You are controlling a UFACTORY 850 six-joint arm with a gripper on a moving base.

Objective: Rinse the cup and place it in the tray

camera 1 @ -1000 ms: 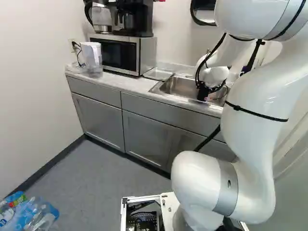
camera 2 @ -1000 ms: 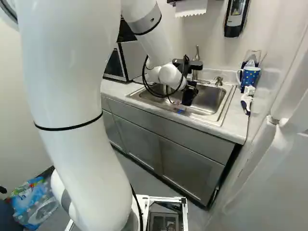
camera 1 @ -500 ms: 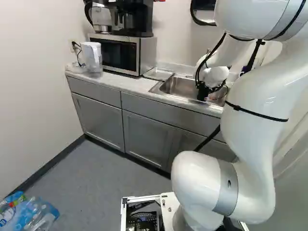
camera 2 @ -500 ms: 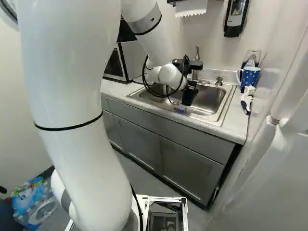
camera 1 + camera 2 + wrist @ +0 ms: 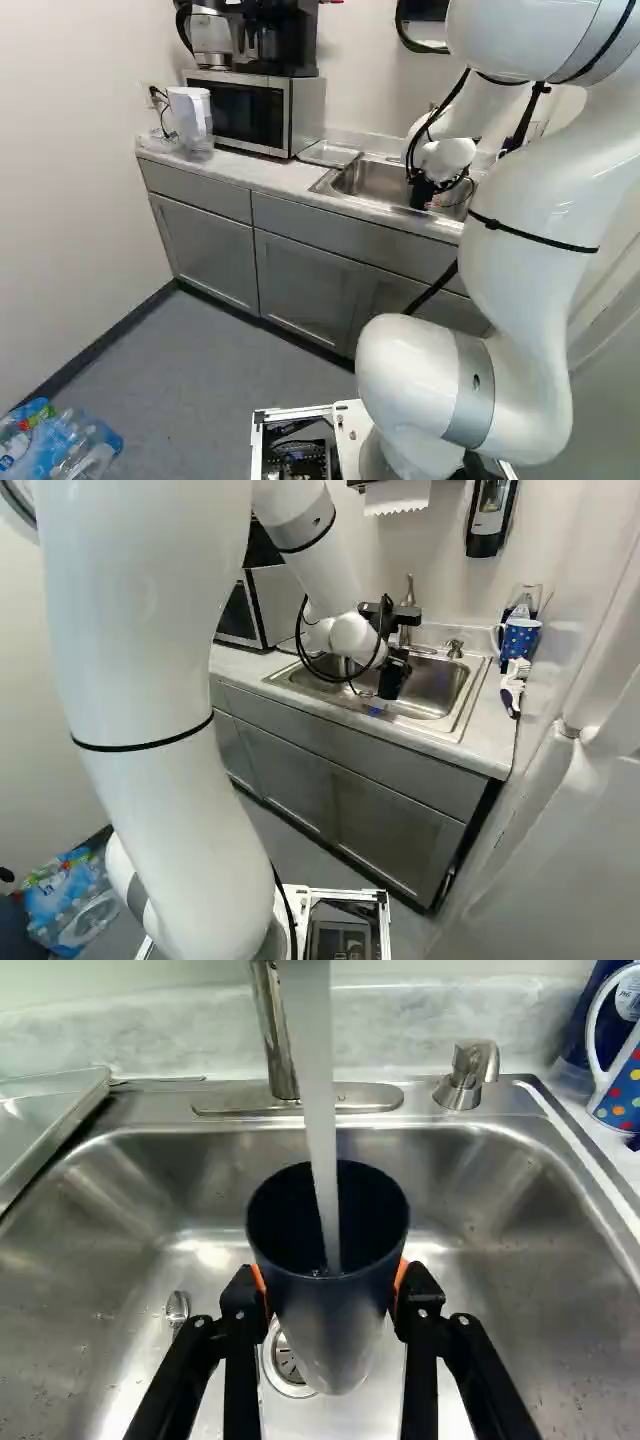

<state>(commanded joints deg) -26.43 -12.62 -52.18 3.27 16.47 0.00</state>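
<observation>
The rinsing is the step in hand: a stream of clear water runs from the tall metal faucet straight into the mouth of the dark, tapered cup with a shiny lower body. The cup is mouth up over the stainless steel sink, above the round metal drain. The black two-fingered gripper is clamped on the cup, an orange pad pressing from either side, and the hold looks even and secure. How full the cup is cannot be told

The shallow silvery tray lies at the sink's edge, between the basin and the boxy steel microwave, so placing is not yet done. I judge the job to be about midway

The next move probably calls for tipping the cup to pour the water out into the basin, then carrying it clear of the stream and the faucet towards the tray, and setting it down before letting go. As it fills, the cup should grow heavier, and its wet, smooth wall could slip between the pads. A hasty tilt could splash the counter, and a low path could knock the cup on the tray's raised rim
</observation>
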